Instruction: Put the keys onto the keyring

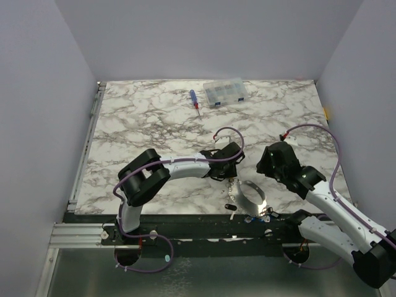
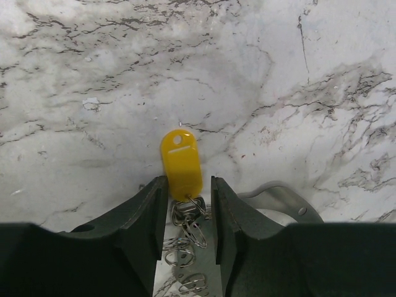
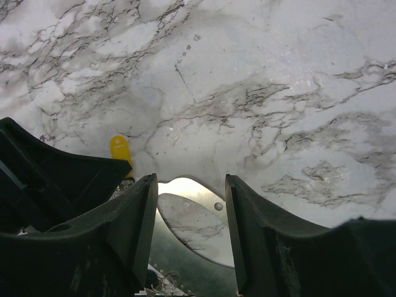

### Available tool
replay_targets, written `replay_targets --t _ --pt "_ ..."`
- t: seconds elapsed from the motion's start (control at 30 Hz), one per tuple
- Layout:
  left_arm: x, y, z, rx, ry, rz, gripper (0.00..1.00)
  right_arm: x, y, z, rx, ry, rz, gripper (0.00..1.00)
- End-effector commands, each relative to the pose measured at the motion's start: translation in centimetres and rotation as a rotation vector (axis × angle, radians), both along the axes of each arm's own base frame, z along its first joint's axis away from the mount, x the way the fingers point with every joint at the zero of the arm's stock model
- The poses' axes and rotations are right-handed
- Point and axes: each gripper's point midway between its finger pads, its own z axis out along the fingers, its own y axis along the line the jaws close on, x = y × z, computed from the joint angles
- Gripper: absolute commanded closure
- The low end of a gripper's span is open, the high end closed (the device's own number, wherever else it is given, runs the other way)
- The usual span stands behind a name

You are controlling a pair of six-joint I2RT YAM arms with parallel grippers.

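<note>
A yellow-headed key [image 2: 180, 162] lies flat on the marble, with several small wire rings [image 2: 189, 224] trailing from its near end. My left gripper [image 2: 189, 185] straddles that end with the jaws a little wider than the key; it also shows in the top view [image 1: 224, 166]. The grey keyring [image 1: 250, 193] stands on the table just right of the left gripper [image 2: 278, 193]. My right gripper [image 3: 190, 185] is open and empty, with the keyring's band [image 3: 198, 193] between its fingers below. The yellow key also shows in the right wrist view [image 3: 120, 151]. A black key [image 1: 230, 206] lies by the ring.
A blue-and-red screwdriver [image 1: 193, 102] and a clear compartment box [image 1: 224, 91] sit at the far edge. The two grippers are close together near the table's front edge [image 1: 185, 216]. Purple cables loop over both arms.
</note>
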Motion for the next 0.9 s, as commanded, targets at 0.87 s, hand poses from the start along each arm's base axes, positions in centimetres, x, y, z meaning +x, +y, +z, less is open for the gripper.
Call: replay_targets --t 0.87 --pt "-2.8 0.2 -2.9 0.164 0.026 -0.050 0.89 0.1 0.5 0.5 0.032 -0.033 0.025 0.47"
